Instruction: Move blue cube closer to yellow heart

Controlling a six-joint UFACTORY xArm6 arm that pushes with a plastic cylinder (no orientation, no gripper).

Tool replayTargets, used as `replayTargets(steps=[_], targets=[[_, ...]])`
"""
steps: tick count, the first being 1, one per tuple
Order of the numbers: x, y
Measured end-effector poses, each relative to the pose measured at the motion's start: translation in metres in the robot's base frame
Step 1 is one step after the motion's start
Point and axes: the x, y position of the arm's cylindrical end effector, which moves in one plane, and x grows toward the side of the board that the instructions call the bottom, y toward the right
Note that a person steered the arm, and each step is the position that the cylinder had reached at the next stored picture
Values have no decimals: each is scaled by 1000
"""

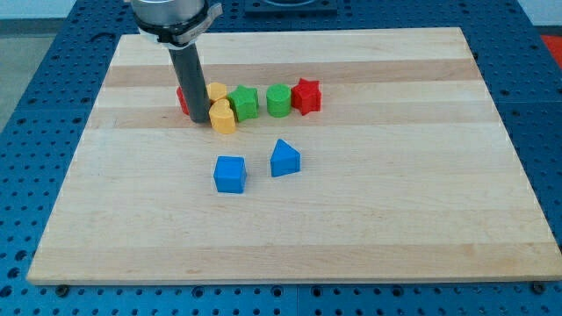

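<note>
The blue cube (pixel 230 174) sits near the middle of the wooden board (pixel 395 228). A yellow block (pixel 224 117), likely the yellow heart, lies above it in a row of blocks. A second yellow block (pixel 216 91) sits just behind it, partly hidden by the rod. My tip (pixel 199 119) rests on the board just left of the front yellow block, touching or nearly touching it. The blue cube is well below and slightly right of my tip.
A red block (pixel 183 98) peeks out behind the rod at the row's left end. A green star (pixel 245 103), a green round block (pixel 278 100) and a red star (pixel 306 96) continue the row to the right. A blue triangular block (pixel 284 159) lies right of the blue cube.
</note>
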Motion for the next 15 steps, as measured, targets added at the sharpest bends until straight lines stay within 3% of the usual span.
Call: replayTargets(steps=[2,8,10,11,12,15], targets=[[9,27],[48,22],[109,-3],[143,13],[151,43],[110,52]])
